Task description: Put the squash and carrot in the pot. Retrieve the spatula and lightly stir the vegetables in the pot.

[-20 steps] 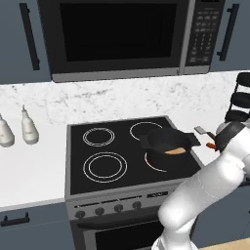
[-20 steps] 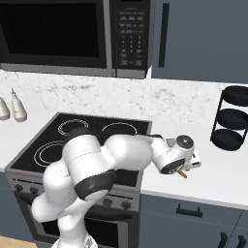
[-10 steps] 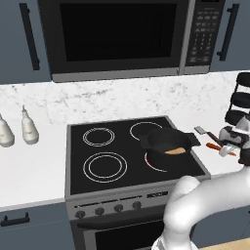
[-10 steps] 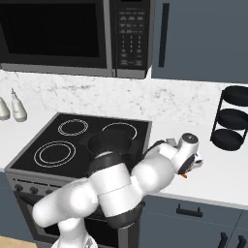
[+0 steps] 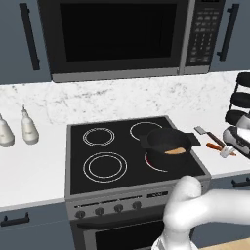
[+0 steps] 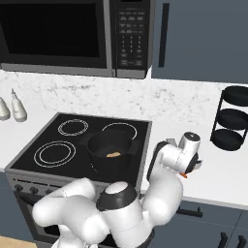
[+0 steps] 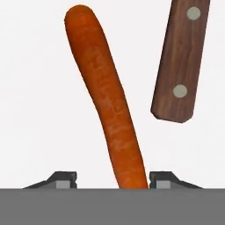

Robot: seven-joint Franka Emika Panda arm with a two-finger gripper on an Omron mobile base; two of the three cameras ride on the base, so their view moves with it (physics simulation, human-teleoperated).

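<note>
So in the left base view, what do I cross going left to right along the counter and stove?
Two white bottles → stove → pot holding the squash → spatula → carrot → tool → black rack.

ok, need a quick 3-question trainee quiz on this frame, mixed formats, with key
1. True or false: the squash already lies inside the pot.
2. In the hand view, what lies between the two fingertips of the gripper?
A. the spatula handle
B. the narrow end of the carrot
C. nothing
3. Fill in: the spatula lies on the counter to the ______ of the stove in the left base view.

Key: 1 true. 2 B; the fingertips sit either side of the carrot with a gap, open, not yet closed on it. 3 right.
</note>
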